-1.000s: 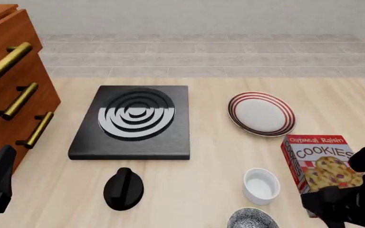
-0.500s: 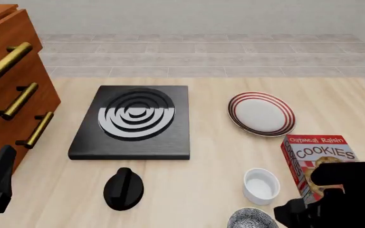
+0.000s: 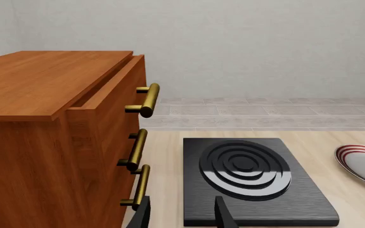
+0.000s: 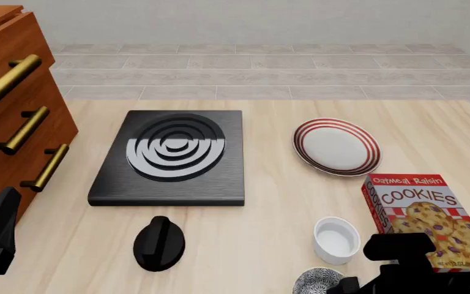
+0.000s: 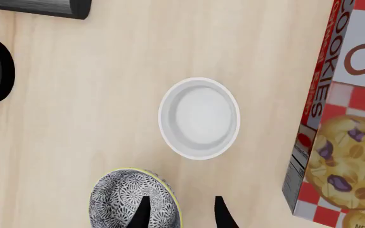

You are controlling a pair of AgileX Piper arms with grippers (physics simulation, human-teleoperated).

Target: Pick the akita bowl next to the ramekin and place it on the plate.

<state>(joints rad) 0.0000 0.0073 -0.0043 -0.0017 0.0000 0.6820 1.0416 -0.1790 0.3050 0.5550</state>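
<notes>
**Right gripper over the bowl rim, left gripper idle**

From the front view I see the grey speckled akita bowl (image 4: 323,283) only partly, cut off at the near edge of the light wooden counter (image 4: 268,220), with the right arm's black body covering its right side. The right wrist view shows me more: the bowl (image 5: 131,199) lies apart from the plain white cylindrical ramekin (image 5: 199,118), and the red cookie box (image 5: 341,123) stands beside the ramekin.

The right gripper (image 5: 179,213) has its jaws spread. One fingertip overlaps the bowl's rim on the ramekin side; the other is over bare counter. I cannot tell whether either finger touches the bowl. Nothing is held.

The left gripper (image 3: 181,214) also has its jaws spread and holds nothing. It points along the wooden drawer cabinet (image 3: 55,142) toward the black square stove burner (image 3: 252,180).

The white plate with dark red rings (image 4: 336,147) sits farther back, well apart from the bowl, right of the burner.
</notes>
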